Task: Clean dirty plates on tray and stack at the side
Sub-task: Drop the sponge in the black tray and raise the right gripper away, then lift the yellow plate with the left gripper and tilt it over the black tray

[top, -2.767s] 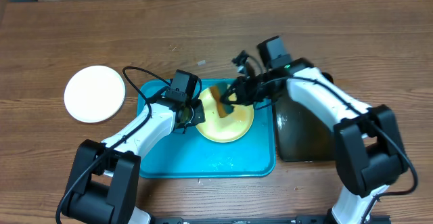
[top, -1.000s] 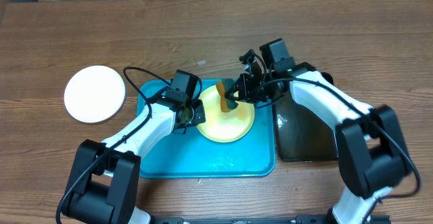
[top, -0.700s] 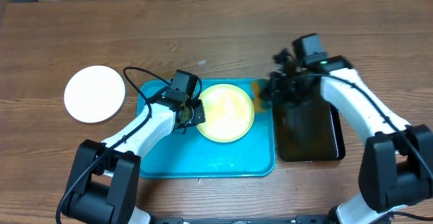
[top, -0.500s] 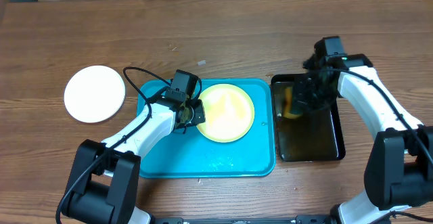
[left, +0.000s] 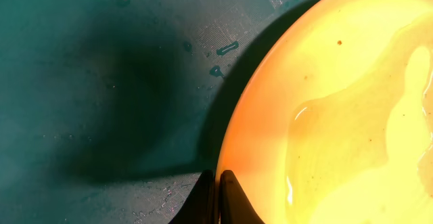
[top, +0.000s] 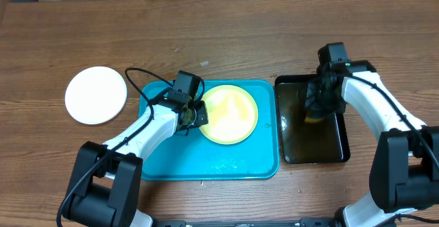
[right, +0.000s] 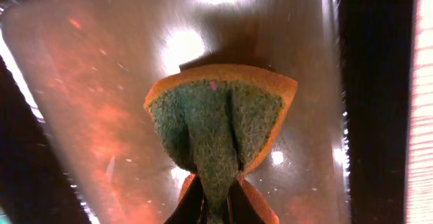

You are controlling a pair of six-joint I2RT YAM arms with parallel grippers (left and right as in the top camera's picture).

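While left gripper (left: 216, 185) pinches the yellow plate (top: 230, 114), right gripper (right: 215, 202) clamps sponge (right: 218, 119).

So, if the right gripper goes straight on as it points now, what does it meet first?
Likely the liquid in the black basin: the right gripper points down into it, its pinched sponge leading. The gap is unclear.

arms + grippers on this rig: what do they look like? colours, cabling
Both arms alike: left arm and right arm have white link shells with black joint housings and black bases. A thin black cable loops free above the left one. The left gripper and right gripper have slim dark fingers.
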